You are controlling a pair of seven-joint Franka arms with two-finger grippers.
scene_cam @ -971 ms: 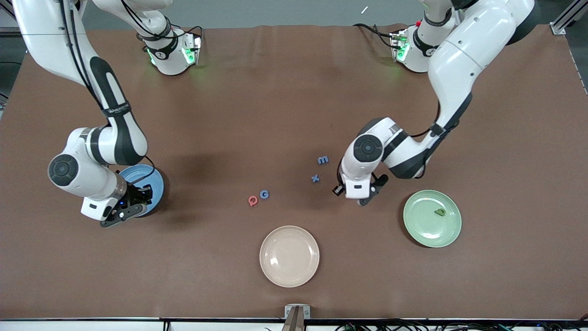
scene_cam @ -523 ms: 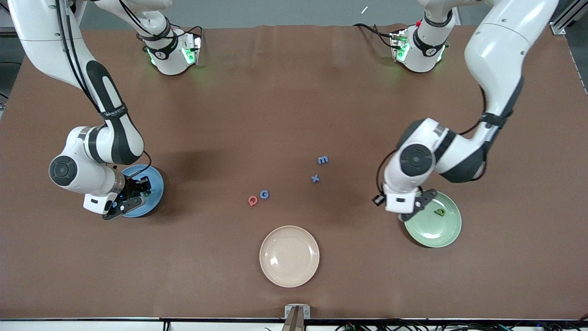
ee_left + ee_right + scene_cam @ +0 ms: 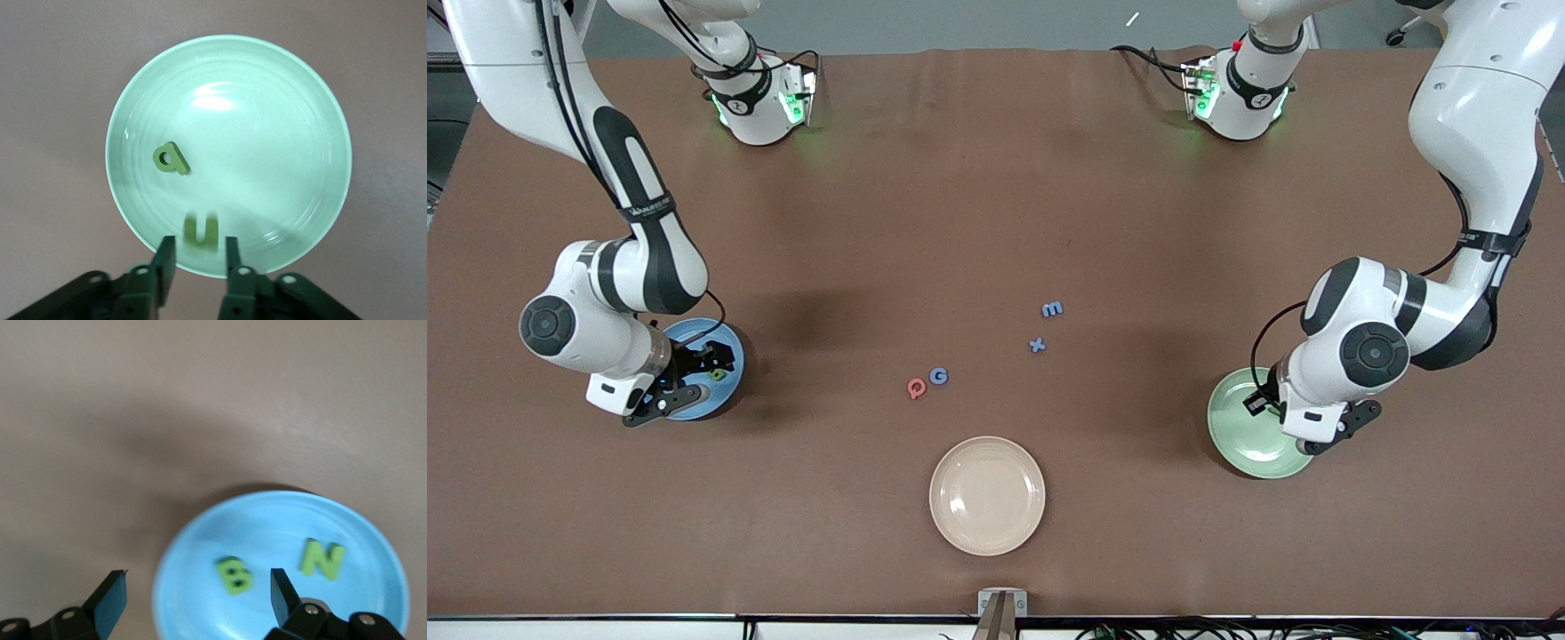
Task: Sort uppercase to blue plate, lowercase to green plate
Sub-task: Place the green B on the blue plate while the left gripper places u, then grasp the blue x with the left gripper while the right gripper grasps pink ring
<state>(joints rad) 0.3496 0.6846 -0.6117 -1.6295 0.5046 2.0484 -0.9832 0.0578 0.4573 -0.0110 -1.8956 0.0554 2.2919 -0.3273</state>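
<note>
Green u (image 3: 201, 230) sits just off left gripper (image 3: 197, 257), spread over green plate (image 3: 313, 120), so lift straight; right gripper (image 3: 198, 590) gapes empty over blue plate (image 3: 373, 540).

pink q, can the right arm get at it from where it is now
Probably yes. The Q lies in the open beside the G, nothing over it, and the right gripper is open over the blue plate.
</note>
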